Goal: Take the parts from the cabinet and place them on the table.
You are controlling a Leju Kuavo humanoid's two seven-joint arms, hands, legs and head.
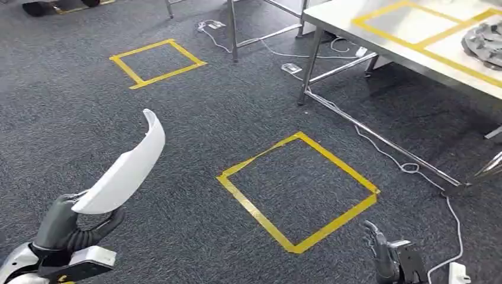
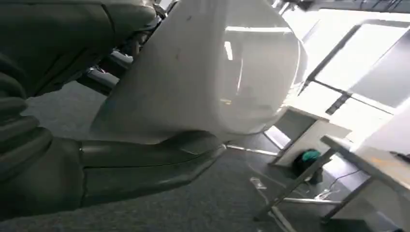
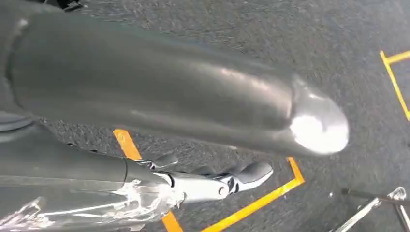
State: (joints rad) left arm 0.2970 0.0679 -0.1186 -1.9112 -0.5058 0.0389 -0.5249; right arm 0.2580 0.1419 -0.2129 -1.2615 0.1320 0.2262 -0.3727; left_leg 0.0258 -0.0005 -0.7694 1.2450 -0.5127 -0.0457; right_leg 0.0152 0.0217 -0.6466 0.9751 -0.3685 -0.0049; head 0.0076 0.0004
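Part in transit, table not yet reached.
Your left hand (image 1: 62, 228) gripped the white curved part (image 1: 125, 168) at near left; right hand (image 1: 388, 254) hung low, fingers apart, holding nothing. Placement remained: the table (image 1: 379, 36) stood far right, grey parts (image 1: 484, 42) already on it. Floor cables (image 1: 408, 167) and yellow taped square (image 1: 298, 190) lay between.

The left hand (image 1: 65, 228) was dark grey, with a thick smooth thumb (image 2: 145, 166) and darker fingers, and it joined a grey ribbed cover (image 2: 19, 130) at the wrist. Behind it sat a glossy white and silver forearm shell (image 1: 18, 263) and a small white block (image 1: 89, 257) edged in black. The right hand (image 1: 382, 251) had dark grey fingers with shiny metal links (image 3: 198, 186) and rounded tips, and its thumb (image 3: 193, 106) was broad, smooth and grey.
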